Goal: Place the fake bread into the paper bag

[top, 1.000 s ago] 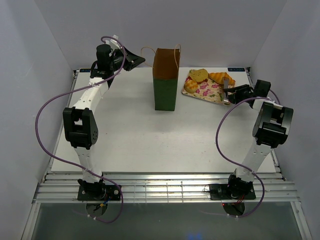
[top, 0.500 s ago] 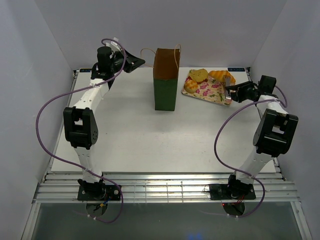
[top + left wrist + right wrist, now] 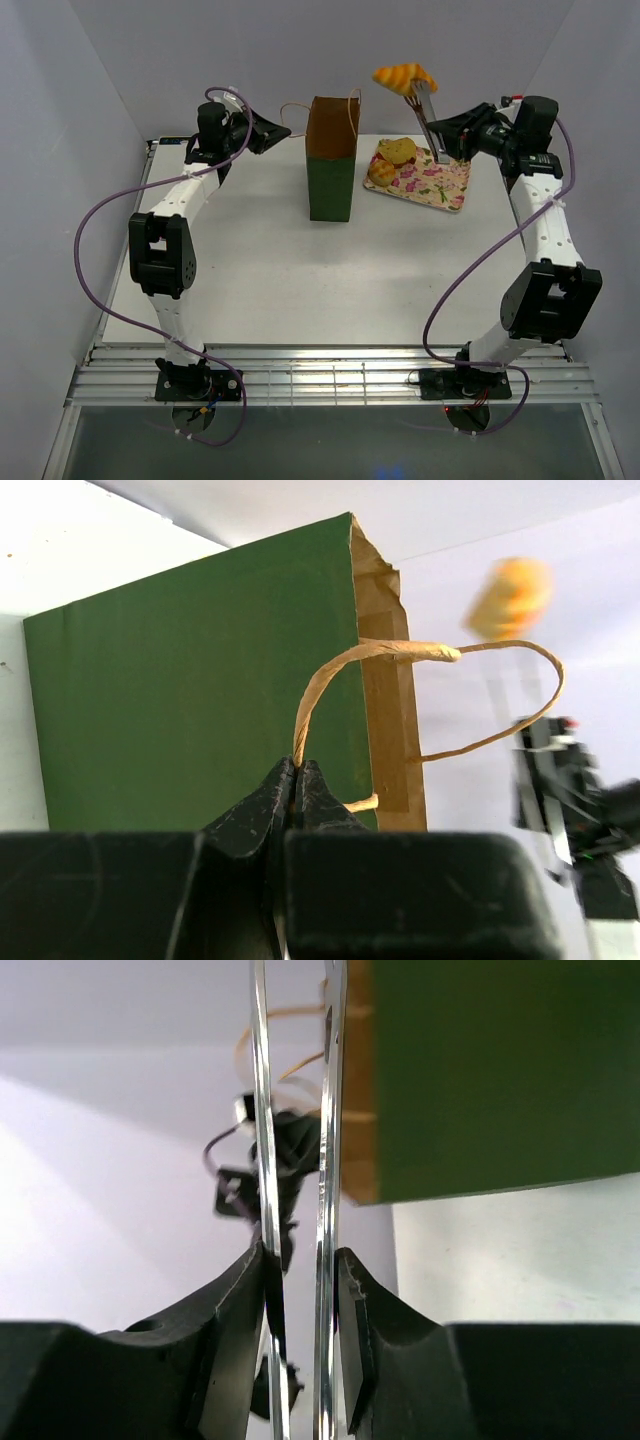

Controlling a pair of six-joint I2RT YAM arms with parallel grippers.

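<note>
Beside paper bag point(image 3: 330, 185): right gripper point(image 3: 442, 148) tight on tongs point(image 3: 422, 108) with croissant point(image 3: 402, 76), left gripper point(image 3: 298, 775) tight on handle point(image 3: 330, 675).

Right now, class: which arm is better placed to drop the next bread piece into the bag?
Right. The right gripper grips tongs holding a croissant up above the tray, near the paper bag's open top. The left gripper is shut on a bag handle.

White table point(image 3: 250, 280) enclosed by plain white walls point(image 3: 300, 50).
</note>
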